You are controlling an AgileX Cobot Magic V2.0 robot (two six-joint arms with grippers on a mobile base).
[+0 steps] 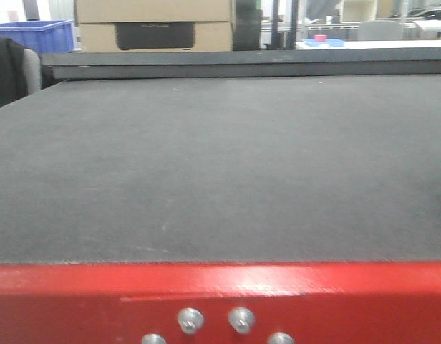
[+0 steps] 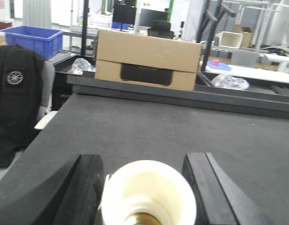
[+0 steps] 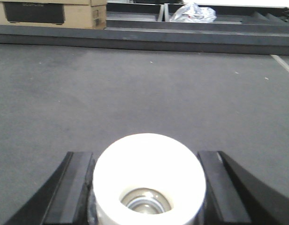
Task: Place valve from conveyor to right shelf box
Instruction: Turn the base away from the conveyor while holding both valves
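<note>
**Step in hand.** The conveyor shows bare belt across the whole front view, from the red frame to the far rail. No loose valve lies on it. Judged from this, the pick-up is done and the carry to the right shelf box is the step in hand.

**Left hand**. Its black fingers stand apart with a cream-white part between them. The part is round-mouthed with a brass-coloured bore, and I take it to be a valve. Its sides meet the inner faces of the fingers, but the contact runs off the lower edge of the view. I cannot tell whether it is truly pinched.

**Right hand**. The arrangement is the same. A white part with a grey metal bore fills the gap between the fingers. Whether they clamp it cannot be told.

**Surroundings.** Open belt lies below and ahead of both hands. A cardboard box stands well ahead of the left hand, beyond the rail. No shelf box shows in any view.

**Next move, as judged.**
- The grip needs confirming before travel.
- The receiving box must then be brought into sight on the right.
- The part should be carried clear of the belt and let go only once it is over the box opening.
</note>
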